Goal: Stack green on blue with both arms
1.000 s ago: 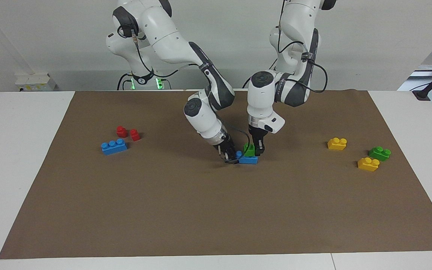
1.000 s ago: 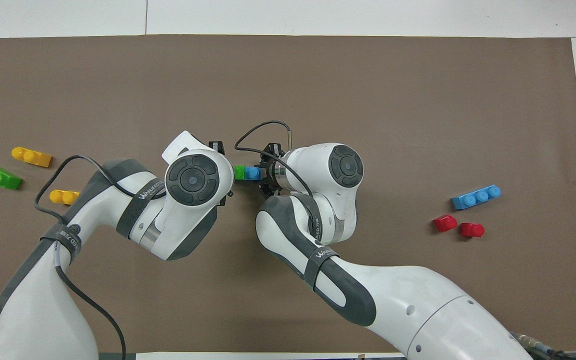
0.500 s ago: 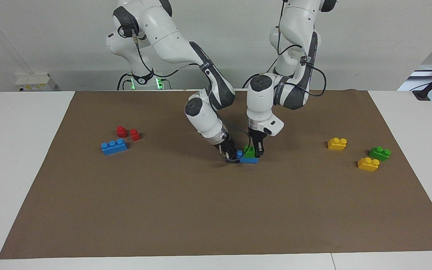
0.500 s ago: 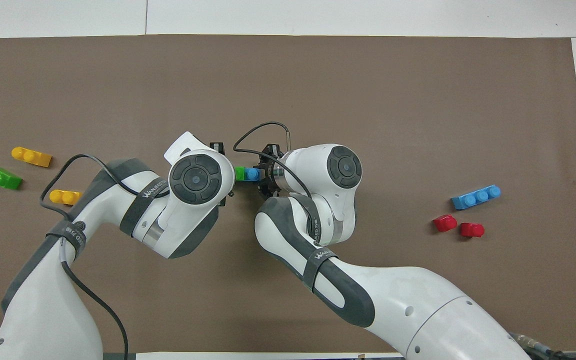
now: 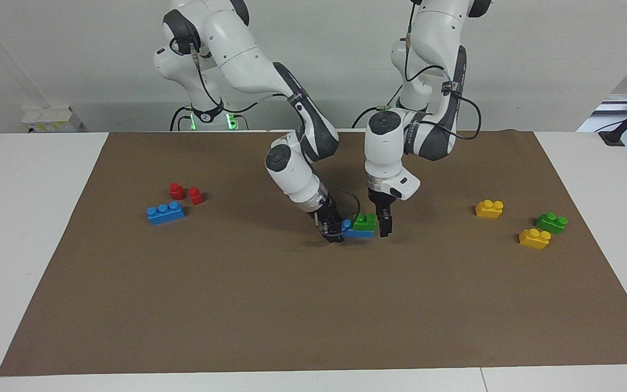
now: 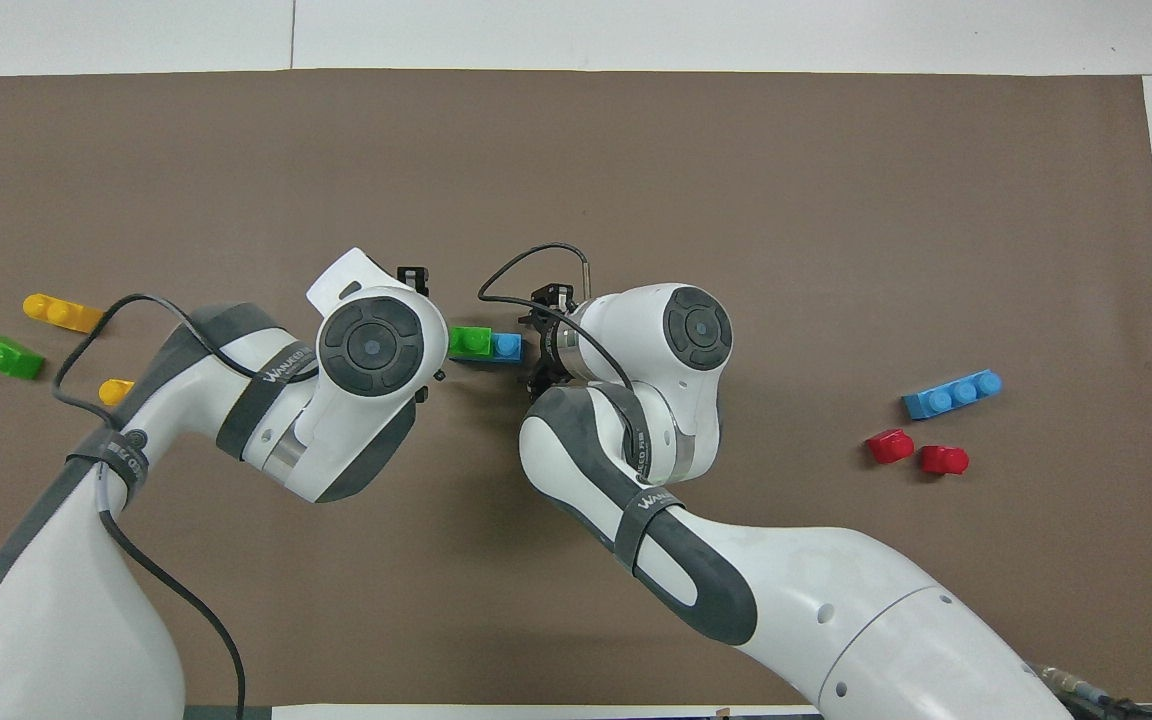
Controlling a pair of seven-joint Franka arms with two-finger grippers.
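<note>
Green brick (image 5: 366, 220) stacked on blue brick (image 5: 358, 232) mid-worktop, left gripper (image 5: 385, 228) just beside the stack, jaws apparently parted and empty, right gripper (image 5: 333, 233) at the blue brick's end, jaws hard to read.

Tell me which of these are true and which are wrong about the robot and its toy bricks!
1. A green brick sits on a blue brick in the middle of the mat. True.
2. The left gripper is squeezing that green brick. False: it stands just beside the stack, toward the left arm's end of the table.
3. There are three yellow bricks. False: only two, beside a second green brick.
4. Two small red pieces lie next to another blue brick. True.
5. The right gripper is high up in the air. False: it is down at the stack's blue end.
</note>
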